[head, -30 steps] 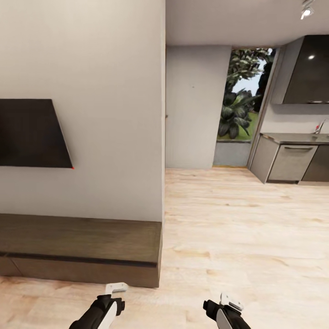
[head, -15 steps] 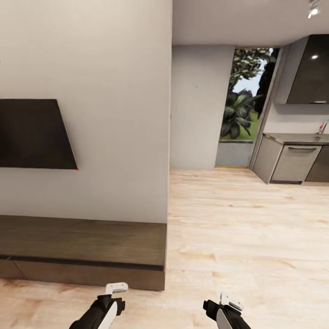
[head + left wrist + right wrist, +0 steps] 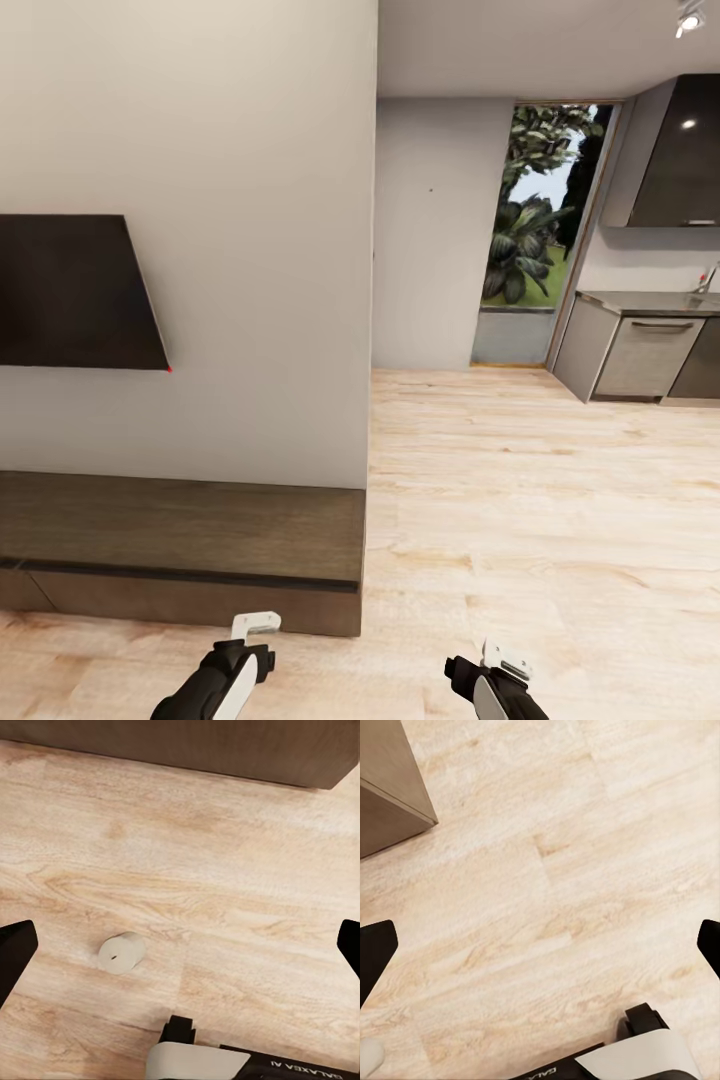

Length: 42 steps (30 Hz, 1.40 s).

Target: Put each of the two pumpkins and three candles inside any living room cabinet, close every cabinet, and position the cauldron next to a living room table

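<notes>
One candle (image 3: 121, 952) stands upright on the pale wood floor (image 3: 247, 892) in the left wrist view, lower left of centre there, between the widely spread black fingertips of the left tool (image 3: 180, 945), which is released and grasps nothing; it touches neither fingertip. In the head view, a black screen (image 3: 75, 292) hangs at the left edge on a white wall (image 3: 250, 200). Below it, at lower left, the long dark brown cabinet (image 3: 180, 545) sits against that wall, its fronts closed. The left tool's arm shows at bottom centre-left, the right one at bottom centre-right. The right tool (image 3: 540, 945) is likewise spread and empty over bare floor, with the cabinet's corner at the upper left of its wrist view. Grey kitchen units (image 3: 640, 355) stand at far right.
</notes>
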Tool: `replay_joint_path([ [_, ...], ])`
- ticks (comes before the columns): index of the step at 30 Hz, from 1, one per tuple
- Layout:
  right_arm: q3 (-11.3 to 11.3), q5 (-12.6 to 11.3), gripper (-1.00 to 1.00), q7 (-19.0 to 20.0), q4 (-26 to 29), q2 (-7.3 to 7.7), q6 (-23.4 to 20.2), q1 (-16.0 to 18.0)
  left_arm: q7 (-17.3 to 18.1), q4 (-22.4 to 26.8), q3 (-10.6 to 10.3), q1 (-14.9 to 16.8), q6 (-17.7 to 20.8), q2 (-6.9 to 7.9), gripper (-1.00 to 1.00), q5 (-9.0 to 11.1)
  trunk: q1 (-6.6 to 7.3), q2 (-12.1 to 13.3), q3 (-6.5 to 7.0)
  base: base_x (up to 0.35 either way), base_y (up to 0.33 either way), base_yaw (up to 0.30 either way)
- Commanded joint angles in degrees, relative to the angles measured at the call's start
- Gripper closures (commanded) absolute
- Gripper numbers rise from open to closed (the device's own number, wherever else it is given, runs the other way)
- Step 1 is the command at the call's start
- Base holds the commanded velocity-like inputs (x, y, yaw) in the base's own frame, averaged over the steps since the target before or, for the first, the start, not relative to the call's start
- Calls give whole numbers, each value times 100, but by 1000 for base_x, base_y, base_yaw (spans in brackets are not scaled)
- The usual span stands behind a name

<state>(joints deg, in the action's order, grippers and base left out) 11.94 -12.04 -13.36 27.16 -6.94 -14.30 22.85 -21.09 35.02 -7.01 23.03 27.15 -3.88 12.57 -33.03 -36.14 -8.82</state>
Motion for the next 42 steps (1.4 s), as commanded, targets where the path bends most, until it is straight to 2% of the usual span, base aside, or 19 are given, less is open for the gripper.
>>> replay_joint_path([
  [1, 0, 0, -100, 0, 0, 2, 3, 0, 0, 5, -2, 0, 0, -2, -100, 0, -23, -42, -19, 0, 0, 0],
  [10, -15, 40, -100, 9, 0, 2, 102, 0, 0, 22, -8, 0, -33, 11, -100, 0, -220, -403, -180, 0, 0, 0],
  [15, -16, 82, -100, 12, -14, 8, 363, 0, 0, 22, -32, 0, -395, 12, -100, 0, -330, -603, -270, 0, 0, 0],
  [31, 0, -4, -100, -8, -18, 2, 401, 0, -7, 22, -20, 0, -516, 32, -100, 0, -681, -1245, -557, 0, 0, 0],
  [42, 10, -20, -100, -3, -12, 6, 404, 0, -2, 22, 1, 0, -910, 46, -100, 0, -923, -1686, -755, 0, 0, 0],
])
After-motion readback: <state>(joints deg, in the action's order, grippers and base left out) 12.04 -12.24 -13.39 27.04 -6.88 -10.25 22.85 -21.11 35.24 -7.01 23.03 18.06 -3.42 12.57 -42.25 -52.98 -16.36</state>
